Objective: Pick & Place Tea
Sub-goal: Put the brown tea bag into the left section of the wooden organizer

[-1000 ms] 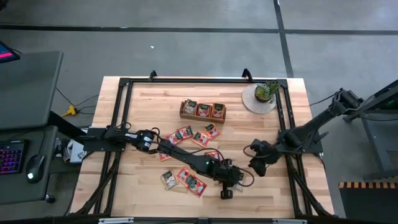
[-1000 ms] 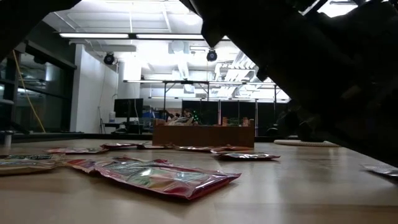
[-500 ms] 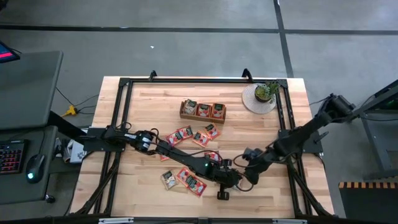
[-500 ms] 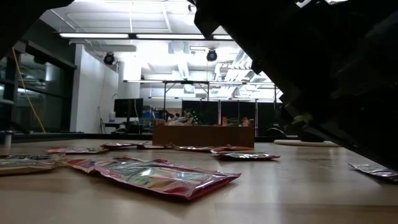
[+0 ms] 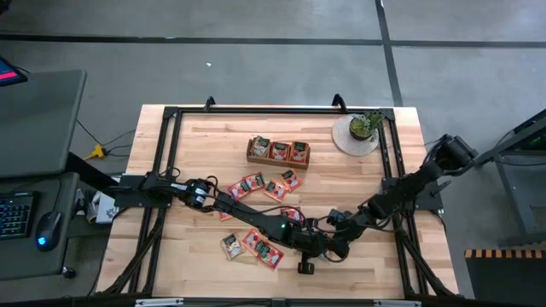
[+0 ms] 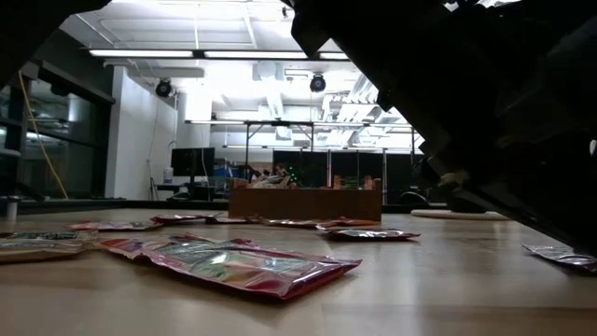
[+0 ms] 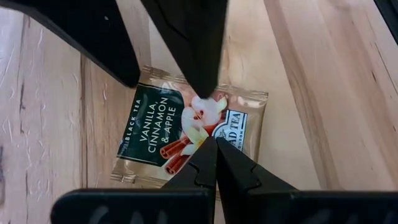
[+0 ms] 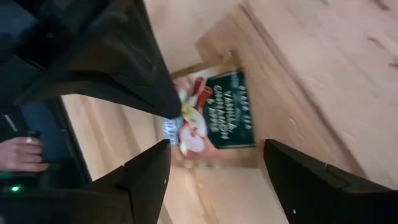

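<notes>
Left gripper [image 7: 210, 142] was pinched shut on a tea sachet [image 7: 155, 130], right gripper [image 8: 214, 163] gaping wide around it: mistimed handover risked dropping or tearing it.

Change over the last second: your right gripper [image 5: 341, 241] has swung inward across the worktop [image 5: 358, 183], from a spot well apart to just beside your left gripper [image 5: 317, 247], and its jaws have spread wide. Your left gripper has stayed put. In the low view, the sachet [image 6: 562, 255] at the right has shifted slightly left.
</notes>
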Action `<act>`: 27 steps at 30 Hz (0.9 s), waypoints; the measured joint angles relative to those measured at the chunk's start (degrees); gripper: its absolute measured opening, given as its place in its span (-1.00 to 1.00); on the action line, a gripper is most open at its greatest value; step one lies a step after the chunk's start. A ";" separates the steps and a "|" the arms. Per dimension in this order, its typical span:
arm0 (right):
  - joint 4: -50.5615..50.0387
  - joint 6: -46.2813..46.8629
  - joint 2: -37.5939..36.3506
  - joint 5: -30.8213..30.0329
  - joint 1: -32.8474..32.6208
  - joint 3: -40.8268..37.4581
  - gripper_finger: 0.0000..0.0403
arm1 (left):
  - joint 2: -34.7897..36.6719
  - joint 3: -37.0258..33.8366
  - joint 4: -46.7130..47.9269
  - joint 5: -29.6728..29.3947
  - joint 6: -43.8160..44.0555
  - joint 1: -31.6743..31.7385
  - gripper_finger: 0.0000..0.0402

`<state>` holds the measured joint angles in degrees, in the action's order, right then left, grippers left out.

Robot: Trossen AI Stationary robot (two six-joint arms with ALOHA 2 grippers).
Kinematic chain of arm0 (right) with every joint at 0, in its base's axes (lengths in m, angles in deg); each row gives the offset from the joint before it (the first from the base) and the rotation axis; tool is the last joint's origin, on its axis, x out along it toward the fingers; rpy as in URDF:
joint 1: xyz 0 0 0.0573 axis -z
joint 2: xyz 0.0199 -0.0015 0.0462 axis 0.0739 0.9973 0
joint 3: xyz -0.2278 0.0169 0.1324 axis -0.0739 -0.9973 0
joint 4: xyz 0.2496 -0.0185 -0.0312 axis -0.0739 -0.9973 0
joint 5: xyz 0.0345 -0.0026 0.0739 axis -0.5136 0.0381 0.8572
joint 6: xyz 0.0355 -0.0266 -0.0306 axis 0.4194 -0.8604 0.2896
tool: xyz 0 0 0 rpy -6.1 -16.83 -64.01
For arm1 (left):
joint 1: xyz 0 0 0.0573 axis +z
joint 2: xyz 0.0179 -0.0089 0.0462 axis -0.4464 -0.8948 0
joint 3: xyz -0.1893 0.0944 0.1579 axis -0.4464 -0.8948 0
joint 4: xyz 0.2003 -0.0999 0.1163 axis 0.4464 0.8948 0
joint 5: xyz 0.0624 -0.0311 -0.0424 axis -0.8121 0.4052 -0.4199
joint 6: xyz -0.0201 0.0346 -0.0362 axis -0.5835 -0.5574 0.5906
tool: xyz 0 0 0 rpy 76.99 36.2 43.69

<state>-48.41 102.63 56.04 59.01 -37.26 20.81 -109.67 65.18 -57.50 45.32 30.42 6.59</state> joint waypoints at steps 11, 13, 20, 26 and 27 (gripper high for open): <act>3.86 1.86 2.84 0.12 0.00 0.00 0.04 | 0.00 -0.04 -0.22 -0.11 -0.02 0.02 -1.00; 3.44 1.82 3.05 0.01 0.00 0.00 -0.08 | 0.00 -0.07 -0.22 -0.15 -0.02 0.02 -1.00; 1.54 1.64 3.18 -0.96 0.00 -0.11 -0.65 | 0.00 -0.07 -0.22 -0.17 -0.02 0.04 -1.00; 1.08 1.89 3.27 -1.61 0.03 -0.13 -0.95 | 0.00 -0.07 -0.35 -0.13 -0.02 0.07 -1.00; 0.83 1.93 3.27 -1.63 0.03 -0.13 -0.95 | 0.00 -0.07 -0.35 -0.13 -0.02 0.07 -1.00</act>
<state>-47.59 104.55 59.30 57.37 -37.23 20.67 -109.67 65.11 -57.85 45.19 30.40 6.66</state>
